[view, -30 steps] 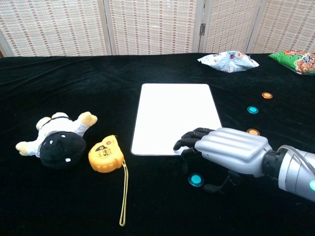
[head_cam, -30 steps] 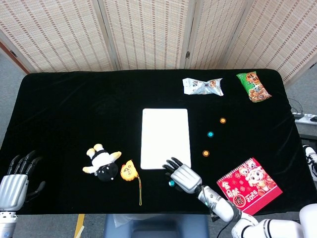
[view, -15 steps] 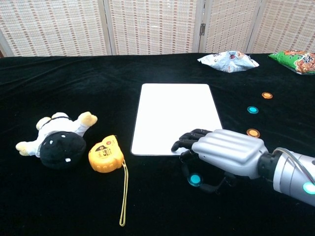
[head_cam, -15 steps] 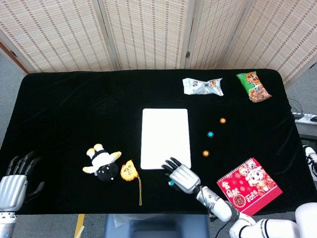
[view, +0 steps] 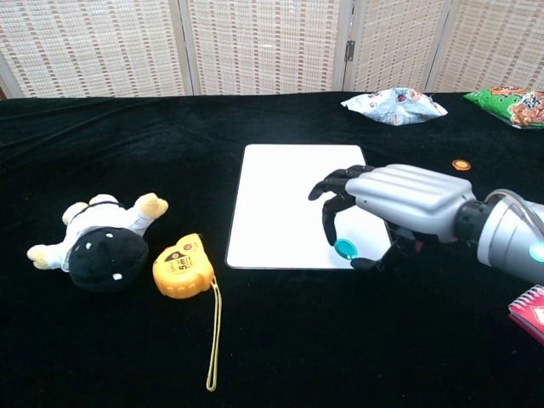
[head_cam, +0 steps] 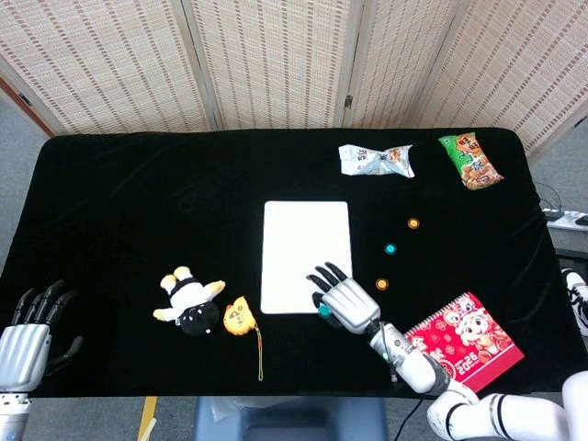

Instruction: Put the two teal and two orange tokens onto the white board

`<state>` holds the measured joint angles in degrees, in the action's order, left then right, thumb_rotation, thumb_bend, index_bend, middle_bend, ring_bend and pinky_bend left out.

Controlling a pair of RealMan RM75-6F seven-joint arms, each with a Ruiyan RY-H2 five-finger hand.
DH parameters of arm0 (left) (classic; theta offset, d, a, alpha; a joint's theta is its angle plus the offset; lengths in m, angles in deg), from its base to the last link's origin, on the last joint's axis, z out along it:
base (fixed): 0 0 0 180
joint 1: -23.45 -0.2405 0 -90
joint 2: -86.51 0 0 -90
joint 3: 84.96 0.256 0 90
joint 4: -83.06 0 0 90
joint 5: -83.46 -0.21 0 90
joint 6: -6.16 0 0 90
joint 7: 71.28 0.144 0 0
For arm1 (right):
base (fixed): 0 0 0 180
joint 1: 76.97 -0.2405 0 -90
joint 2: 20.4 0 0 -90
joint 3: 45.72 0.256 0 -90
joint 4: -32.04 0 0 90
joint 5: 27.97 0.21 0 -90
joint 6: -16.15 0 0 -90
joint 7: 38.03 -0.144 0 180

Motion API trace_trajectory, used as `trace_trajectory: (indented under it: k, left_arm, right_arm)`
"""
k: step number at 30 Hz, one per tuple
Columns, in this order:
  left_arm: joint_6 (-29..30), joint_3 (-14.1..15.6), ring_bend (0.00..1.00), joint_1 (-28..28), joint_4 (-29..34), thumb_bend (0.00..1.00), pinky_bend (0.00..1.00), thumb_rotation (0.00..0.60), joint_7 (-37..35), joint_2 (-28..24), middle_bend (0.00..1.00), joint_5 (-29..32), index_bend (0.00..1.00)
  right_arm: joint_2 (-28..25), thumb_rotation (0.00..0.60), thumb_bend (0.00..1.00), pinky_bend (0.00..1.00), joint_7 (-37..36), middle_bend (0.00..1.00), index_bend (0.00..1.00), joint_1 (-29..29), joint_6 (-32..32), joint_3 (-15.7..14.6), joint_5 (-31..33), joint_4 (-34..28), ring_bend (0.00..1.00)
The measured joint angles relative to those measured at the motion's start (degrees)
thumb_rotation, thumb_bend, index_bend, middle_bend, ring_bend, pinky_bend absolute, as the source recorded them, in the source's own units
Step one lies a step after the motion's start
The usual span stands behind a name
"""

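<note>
The right hand [view: 399, 204], silver-backed with black fingers, hangs over the near right corner of the flat white rectangular board [view: 289, 200], pinching a small round teal token [view: 344, 248] between thumb and a finger; whether the token touches the board is hard to tell from the chest view. In the head view the same hand [head_cam: 344, 301] sits at the board's [head_cam: 299, 248] near right edge with the token [head_cam: 324, 310] under its fingers.

Beyond the right hand, on the black cloth surface [head_cam: 138, 202], lie a second teal token [head_cam: 390, 248] and two orange round tokens, one just past the hand [head_cam: 381, 284] and one further off [head_cam: 412, 222]. A red spiral calendar [head_cam: 462, 342] lies just right of that hand.

The left hand [head_cam: 28, 331] hovers over the near left corner of the surface, fingers spread, grasping nothing.
</note>
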<state>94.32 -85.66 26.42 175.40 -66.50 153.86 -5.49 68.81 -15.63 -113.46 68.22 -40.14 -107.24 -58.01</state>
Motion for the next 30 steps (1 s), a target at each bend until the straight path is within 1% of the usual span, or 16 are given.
trace_trajectory:
  k: [6,15,16,17,18,20,21,23,26,29,30]
  left_arm:
    - [-0.02,0.04,0.14,-0.11,0.14,0.36,0.0,0.6,0.15,-0.2,0.1,0.16,0.2]
    - [-0.17,0.01,0.14,-0.26,0.22,0.36,0.0,0.6,0.29,-0.42,0.1,0.57,0.2]
    - [-0.16,0.0,0.14,-0.29,0.24,0.36,0.0,0.6,0.31,-0.43,0.1,0.61,0.2]
    - [-0.15,0.0,0.14,-0.31,0.24,0.36,0.0,0.6,0.32,-0.43,0.1,0.65,0.2]
    - [-0.14,-0.01,0.14,-0.34,0.23,0.36,0.0,0.6,0.33,-0.42,0.1,0.7,0.2]
    - [-0.15,-0.02,0.14,-0.37,0.17,0.36,0.0,0.6,0.36,-0.36,0.1,0.77,0.2]
    - [-0.19,-0.01,0.14,-0.38,0.15,0.36,0.0,0.6,0.37,-0.35,0.1,0.81,0.2]
    - [-0.28,-0.04,0.14,-0.36,0.14,0.36,0.0,0.6,0.37,-0.35,0.1,0.89,0.2]
    - [-0.3,-0.12,0.14,-0.24,0.23,0.36,0.0,0.6,0.46,-0.4,0.1,0.73,0.2]
    - [-0.14,-0.19,0.14,-0.15,0.4,0.36,0.0,0.6,0.53,-0.45,0.1,0.43,0.2]
    - [-0.13,-0.19,0.14,-0.15,0.46,0.36,0.0,0.6,0.58,-0.46,0.1,0.41,0.2]
  right_arm:
    - [2.28,0.6,0.27,0.0,1.57,0.1,0.48,-3.21,-2.99,2.82,5.24,4.53,0.0]
    - [6.07,0.6,0.27,0.0,4.58,0.1,0.47,-7.16,-5.01,5.52,11.63,10.78,0.0]
    - [6.33,0.6,0.27,0.0,4.84,0.1,0.45,-7.51,-5.16,5.69,12.23,11.21,0.0]
    - [6.55,0.6,0.27,0.0,5.19,0.1,0.4,-7.88,-5.32,5.81,12.77,11.63,0.0]
    - [6.71,0.6,0.27,0.0,5.71,0.09,0.31,-8.34,-5.49,5.84,13.21,12.04,0.0]
    - [6.73,0.6,0.27,0.0,6.38,0.09,0.19,-8.6,-5.3,5.64,13.21,12.24,0.0]
    - [6.65,0.6,0.27,0.0,6.45,0.08,0.15,-8.56,-4.86,5.47,13.1,12.24,0.0]
    - [6.28,0.6,0.27,0.0,6.03,0.08,0.12,-8.28,-4.09,5.2,12.99,12.01,0.0]
    - [4.9,0.6,0.27,0.0,4.79,0.09,0.13,-7.32,-2.88,4.94,13.07,11.71,0.01]
    - [2.94,0.6,0.27,0.0,3.01,0.09,0.21,-5.96,-1.41,4.91,13.6,11.92,0.01]
    - [2.13,0.6,0.27,0.0,2.13,0.09,0.25,-5.39,-0.97,4.96,13.94,12.22,0.02]
